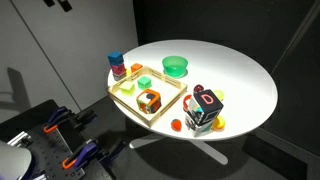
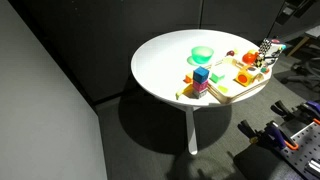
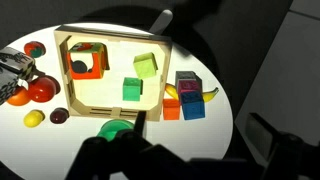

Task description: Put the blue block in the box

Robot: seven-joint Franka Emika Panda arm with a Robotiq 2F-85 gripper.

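The box is a shallow square tray of pale wood with a low rim. Inside it lie an orange-edged cube with pictures on its sides and two plain green blocks, one paler than the other. The blue block is a small medium-blue cube with raised shapes on its faces. It sits outside the box, on top of a little stack of coloured blocks just beside the rim, and both exterior views show it uppermost there. A round green bowl with a glossy look stands near the box. A larger multicoloured cube with a letter D on one face stands well apart from the stack, with small red, orange and yellow pieces around it.

The pincer shows only as dark, blurred shapes along the lower edge of the wrist view, but it is released. No object is seen in it or touching it. In that view the green bowl lies closest to it. The box lies beyond the bowl, and the stack with the blue block is straight above the pincer in the picture, between its two fingers, beside the right wall of the box.

The table is round, white and smooth, on a single white pedestal leg. Dark grey walls and a dark floor surround it, and clamps with orange handles lie on a dark bench nearby.
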